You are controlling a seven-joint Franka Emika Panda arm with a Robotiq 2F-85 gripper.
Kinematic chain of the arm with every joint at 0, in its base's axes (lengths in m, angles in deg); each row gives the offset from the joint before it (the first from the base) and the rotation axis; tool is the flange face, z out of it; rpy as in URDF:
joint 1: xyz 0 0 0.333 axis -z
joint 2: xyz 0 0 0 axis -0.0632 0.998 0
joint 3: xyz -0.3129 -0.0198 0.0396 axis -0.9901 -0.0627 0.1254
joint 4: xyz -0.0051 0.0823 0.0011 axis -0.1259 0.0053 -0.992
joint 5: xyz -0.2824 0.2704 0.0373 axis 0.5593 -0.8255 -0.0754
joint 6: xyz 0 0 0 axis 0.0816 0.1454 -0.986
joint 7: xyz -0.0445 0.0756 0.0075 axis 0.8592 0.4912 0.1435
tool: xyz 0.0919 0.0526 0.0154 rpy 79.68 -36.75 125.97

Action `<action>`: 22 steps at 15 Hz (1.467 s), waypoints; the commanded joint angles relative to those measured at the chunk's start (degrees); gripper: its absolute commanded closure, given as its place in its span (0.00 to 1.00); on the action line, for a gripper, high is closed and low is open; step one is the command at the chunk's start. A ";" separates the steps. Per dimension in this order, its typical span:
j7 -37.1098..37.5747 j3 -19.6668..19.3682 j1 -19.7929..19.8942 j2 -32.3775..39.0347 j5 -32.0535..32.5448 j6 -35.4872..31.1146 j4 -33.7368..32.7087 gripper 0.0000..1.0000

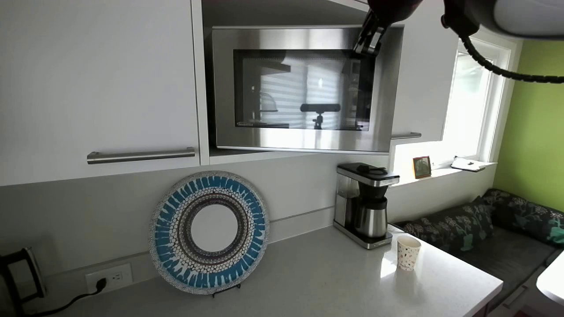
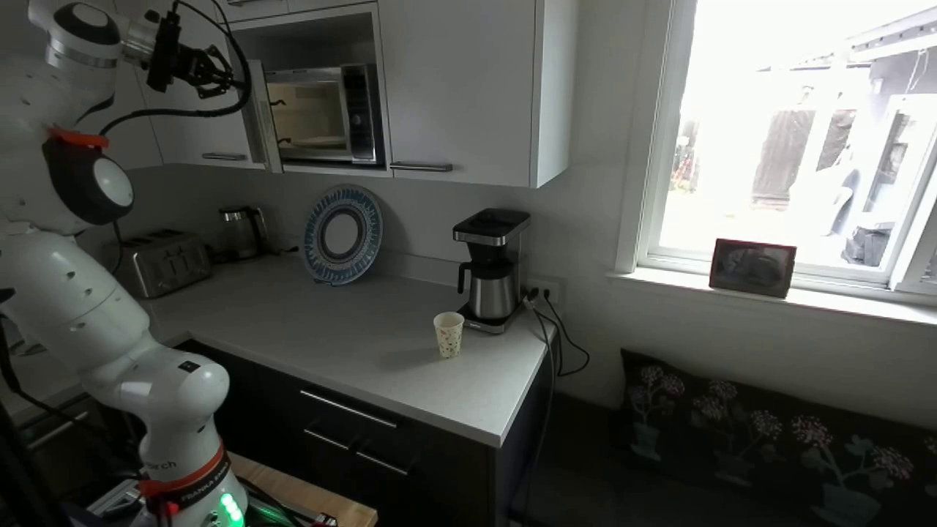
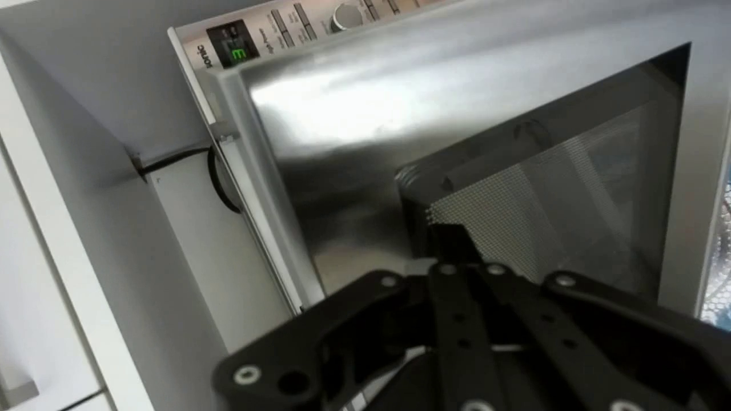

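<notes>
Slim black fingers meet near the shiny, rectangular microwave door.

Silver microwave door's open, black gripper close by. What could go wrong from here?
1. Scuffing: the black two-finger gripper points at the outer face of the silver-framed, dark-windowed microwave door. Contact isn't clear, but a misjudged move might scrape it.
2. Snagging: a black ribbed cable loops beside the gripper in an exterior view and might catch on the door's edge.
3. Knocking: the round blue-patterned plate stands lower than the door, so a low swing could topple it.
</notes>
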 commanded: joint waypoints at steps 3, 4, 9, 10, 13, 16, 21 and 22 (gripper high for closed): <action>6.33 -3.68 -3.32 2.37 2.06 -0.07 -0.53 0.99; 7.32 -4.24 -3.45 2.71 2.07 -0.09 -0.47 0.99; 8.42 -4.62 -3.80 3.16 2.11 -0.14 -0.47 0.99; 8.92 -4.62 -3.39 3.70 2.76 -0.05 -0.29 1.00; 13.44 -5.48 -2.40 5.73 6.69 -1.37 0.04 1.00; 17.42 -7.42 -2.90 8.38 9.54 -2.33 -0.50 1.00; 24.96 -10.45 -4.23 12.28 11.84 -5.60 -2.10 1.00; 26.35 -11.00 -4.40 12.83 11.96 -6.49 -2.46 1.00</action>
